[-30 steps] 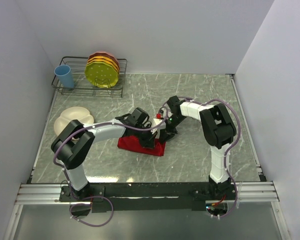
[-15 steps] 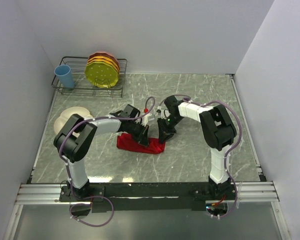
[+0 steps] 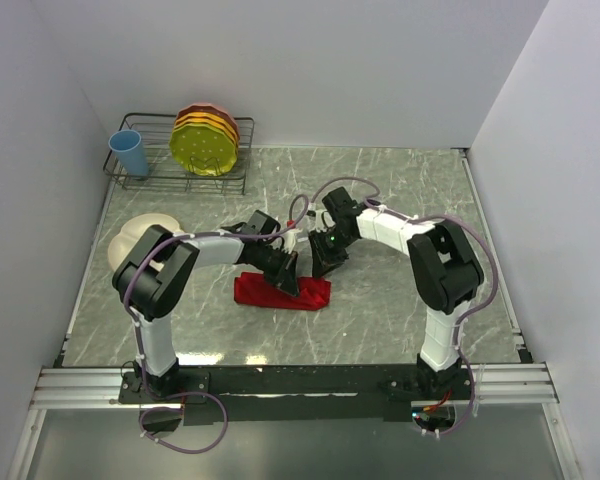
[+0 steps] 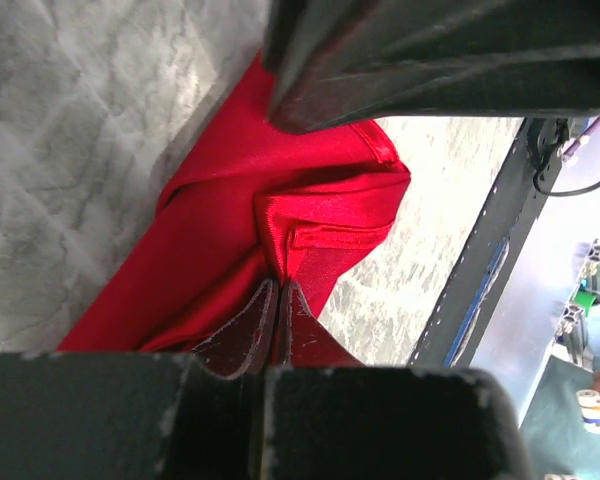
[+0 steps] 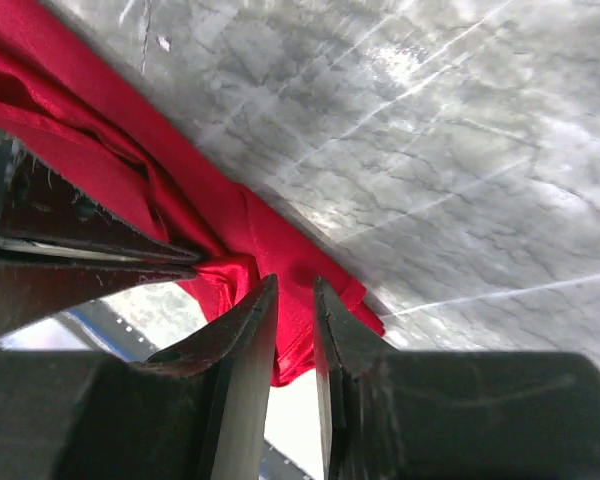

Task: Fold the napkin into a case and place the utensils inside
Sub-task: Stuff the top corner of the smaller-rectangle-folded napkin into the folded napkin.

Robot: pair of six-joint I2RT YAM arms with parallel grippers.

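The red napkin [image 3: 315,293] lies folded in a narrow strip mid-way across the grey marble table [image 3: 400,190]. The left gripper [image 4: 278,288] is pinched tight on a fold of it. The right gripper [image 5: 295,287] hovers at the napkin's edge, jaws slightly apart.

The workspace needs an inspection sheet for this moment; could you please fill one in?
Surface: grey marbled table, no spills seen.
Job's things: red napkin bunched into a narrow strip at centre; utensils: nothing seen.
Clutter: dish rack far left, holding a blue cup and stacked plates; cream plate beside the left arm.
End effectors: left end effector shut on the napkin; right end effector narrowly open at the napkin's edge.
Cables: purple cables looped along both arms.
Surroundings: white walls on three sides.
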